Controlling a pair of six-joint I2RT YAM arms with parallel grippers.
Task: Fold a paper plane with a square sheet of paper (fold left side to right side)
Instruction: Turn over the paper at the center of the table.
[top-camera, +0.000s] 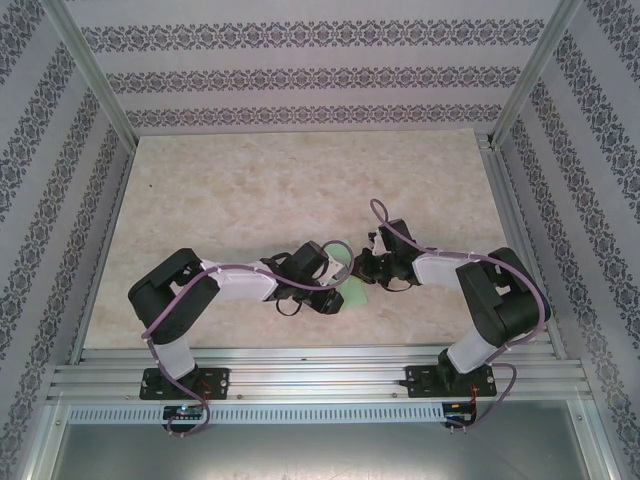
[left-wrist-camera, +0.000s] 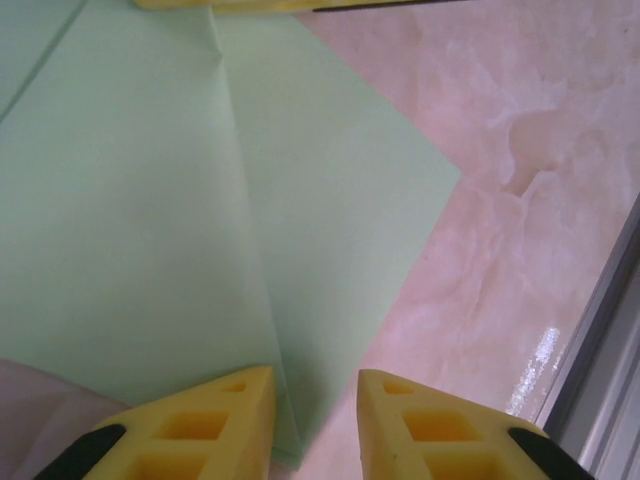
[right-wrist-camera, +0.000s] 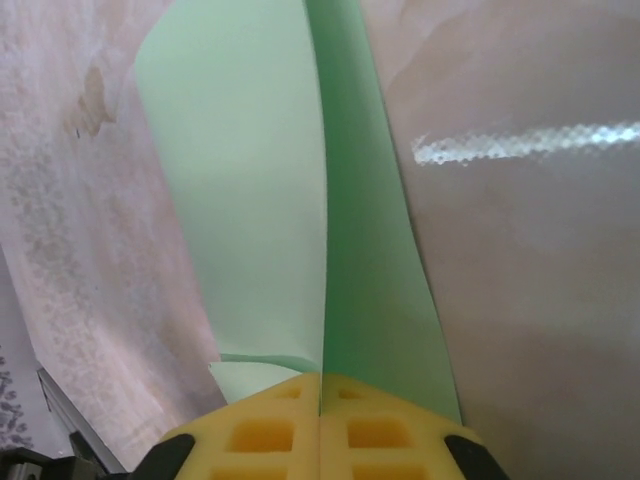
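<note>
Right gripper (right-wrist-camera: 320, 382) pinches the green sheet (right-wrist-camera: 250, 200), paper standing up straight ahead; left gripper (left-wrist-camera: 315, 385) spread, flat paper just ahead.
</note>
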